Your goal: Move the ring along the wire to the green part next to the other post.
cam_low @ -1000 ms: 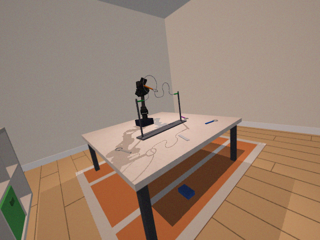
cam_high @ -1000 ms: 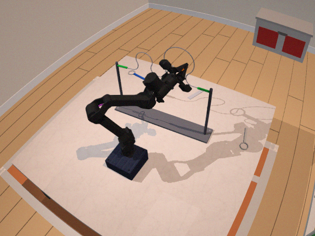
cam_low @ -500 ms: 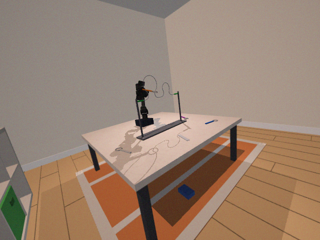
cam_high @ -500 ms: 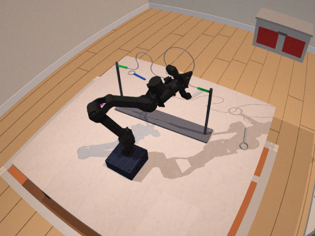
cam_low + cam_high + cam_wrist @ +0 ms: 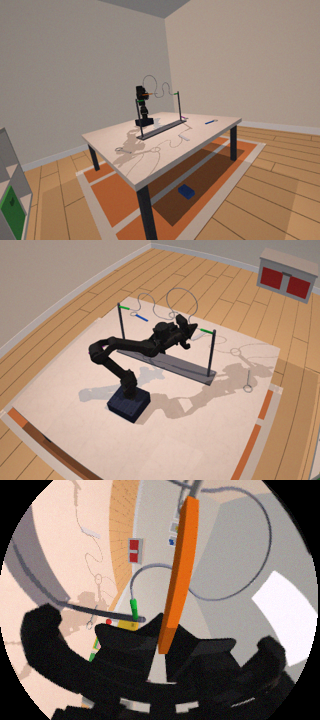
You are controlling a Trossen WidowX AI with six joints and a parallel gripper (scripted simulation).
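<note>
My gripper (image 5: 191, 330) (image 5: 163, 615) is shut on the orange handle (image 5: 147, 94) (image 5: 182, 570), near its end. The handle is held up in the air, roughly level in the exterior view. Its ring (image 5: 169, 313) appears around the thin grey wire (image 5: 197, 304) (image 5: 156, 82) (image 5: 271, 535), by the dip between the large loop and the smaller loop. The gap between ring and wire is too small to judge. One green part (image 5: 206, 331) (image 5: 140, 101) (image 5: 134, 609) is at the near-right post (image 5: 211, 353); the other green part (image 5: 124, 307) (image 5: 176, 93) is at the far-left post (image 5: 121, 322).
The posts stand on a dark base plank (image 5: 180, 365) (image 5: 165, 129). On the table lie a blue-handled ring (image 5: 141, 317) (image 5: 211, 122), a grey-handled ring (image 5: 248, 378) (image 5: 125, 150), a white handle (image 5: 184, 137) and a magenta one (image 5: 183, 117). The large wire loop rises beside my gripper.
</note>
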